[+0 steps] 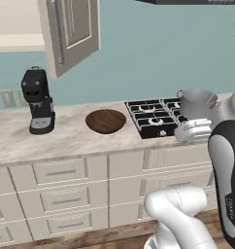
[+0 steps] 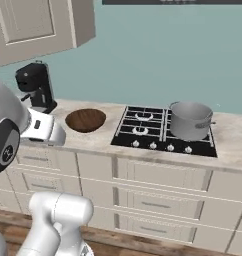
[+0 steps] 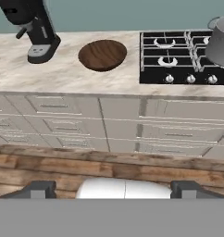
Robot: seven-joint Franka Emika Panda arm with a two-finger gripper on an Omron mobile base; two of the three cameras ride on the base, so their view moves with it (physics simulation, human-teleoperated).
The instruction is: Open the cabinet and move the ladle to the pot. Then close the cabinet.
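Marble-patterned stone in pale beige forms the worktop (image 1: 66, 138), a long slab with grey veining and a thin square edge. On it, at the left, stands a coffee machine (image 1: 38, 101) of glossy black plastic, boxy on top with a flat grey base. Just beside it to the right rests a round wooden bowl (image 1: 106, 120), shallow, dark brown and showing fine grain. Further right lies a black gas hob (image 2: 163, 131) with cast grates and a row of small silver knobs along its front edge. A cylindrical pot (image 2: 190, 120) of brushed grey metal, with stubby side handles, sits on the hob's right-hand burners.

Above the coffee machine hangs the cabinet (image 1: 73, 29), beige with recessed-panel doors; in the left base view one door stands swung outward at an angle, its outer face toward the room. What lies inside cannot be made out. Below the worktop run beige drawers (image 3: 123, 129) with framed fronts and short horizontal grey handles, and beneath them a floor (image 3: 53, 162) of warm brown planks.

In the hand view the two dark fingers (image 3: 35, 190) rise at the bottom corners, set well apart and spread wide, with nothing between them; they point toward the drawers from well back, touching nothing.
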